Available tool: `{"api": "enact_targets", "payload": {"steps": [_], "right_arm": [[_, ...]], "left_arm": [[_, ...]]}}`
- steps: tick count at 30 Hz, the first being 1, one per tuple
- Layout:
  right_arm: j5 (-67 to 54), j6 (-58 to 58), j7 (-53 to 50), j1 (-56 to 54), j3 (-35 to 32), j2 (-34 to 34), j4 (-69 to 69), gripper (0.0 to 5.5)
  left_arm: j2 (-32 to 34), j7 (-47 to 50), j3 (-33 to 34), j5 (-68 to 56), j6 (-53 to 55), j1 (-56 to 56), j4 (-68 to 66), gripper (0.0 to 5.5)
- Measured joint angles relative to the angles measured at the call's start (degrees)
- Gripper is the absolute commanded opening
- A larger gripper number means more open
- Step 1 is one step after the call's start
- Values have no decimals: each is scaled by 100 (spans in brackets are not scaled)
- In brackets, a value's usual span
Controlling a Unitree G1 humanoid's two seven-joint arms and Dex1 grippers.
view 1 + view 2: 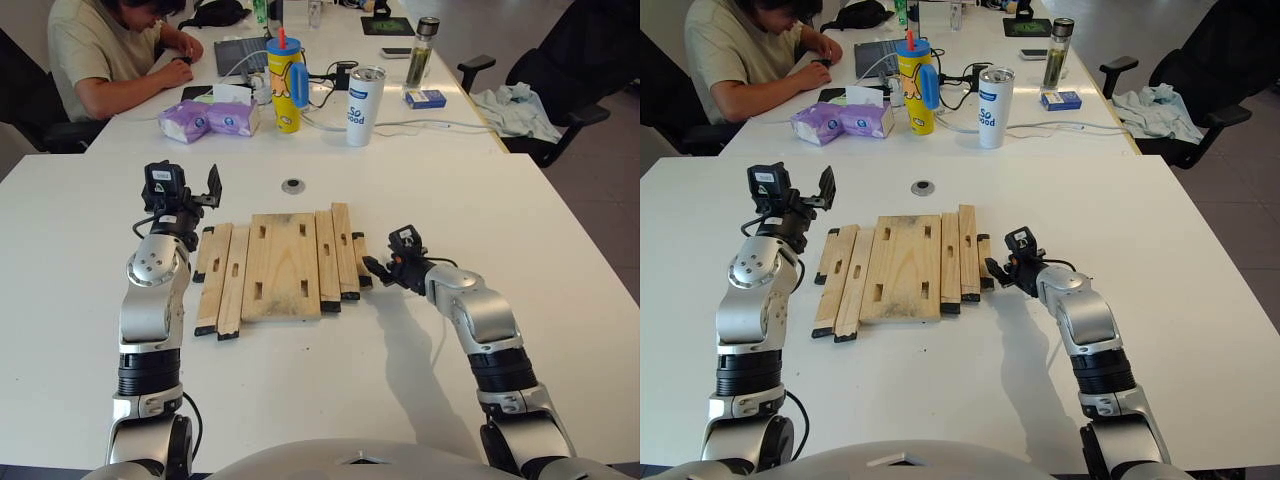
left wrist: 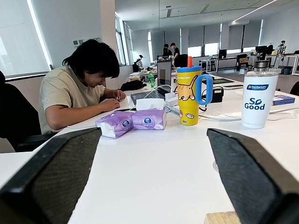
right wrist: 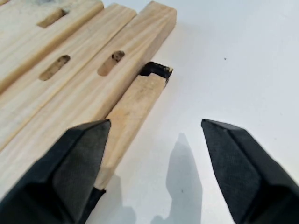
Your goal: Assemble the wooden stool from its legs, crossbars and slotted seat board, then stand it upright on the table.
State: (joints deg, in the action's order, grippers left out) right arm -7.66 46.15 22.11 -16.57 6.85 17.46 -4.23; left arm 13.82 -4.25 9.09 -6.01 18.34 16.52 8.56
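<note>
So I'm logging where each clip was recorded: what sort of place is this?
Probably an open-plan office: long white tables, a person seated beside a laptop, a black office chair alongside, and further rows of desks in the room behind.

White table (image 1: 530,230), slotted seat board (image 1: 283,265) lying flat, wooden bars (image 1: 232,280) alongside both edges, round grommet (image 1: 292,186) behind.

Stool parts (image 1: 902,266) flat on table (image 1: 1160,230), right gripper (image 1: 996,272) beside
</note>
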Motion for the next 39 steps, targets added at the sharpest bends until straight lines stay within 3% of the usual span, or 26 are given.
{"api": "enact_targets", "payload": {"steps": [20, 28, 38, 39], "right_arm": [[47, 696, -92, 104, 492, -76, -408, 363], [72, 1357, -657, 90, 446, -291, -598, 363], [79, 1306, -789, -61, 246, -111, -334, 363], [77, 1288, -789, -86, 241, -110, -287, 341]], "left_arm": [[-18, 15, -14, 0, -16, 0, -8, 418], [-114, 55, -20, 2, -16, -2, -7, 418], [-166, 76, -23, 3, -27, -2, -7, 418], [-167, 76, -24, 4, -31, -2, -8, 421]]}}
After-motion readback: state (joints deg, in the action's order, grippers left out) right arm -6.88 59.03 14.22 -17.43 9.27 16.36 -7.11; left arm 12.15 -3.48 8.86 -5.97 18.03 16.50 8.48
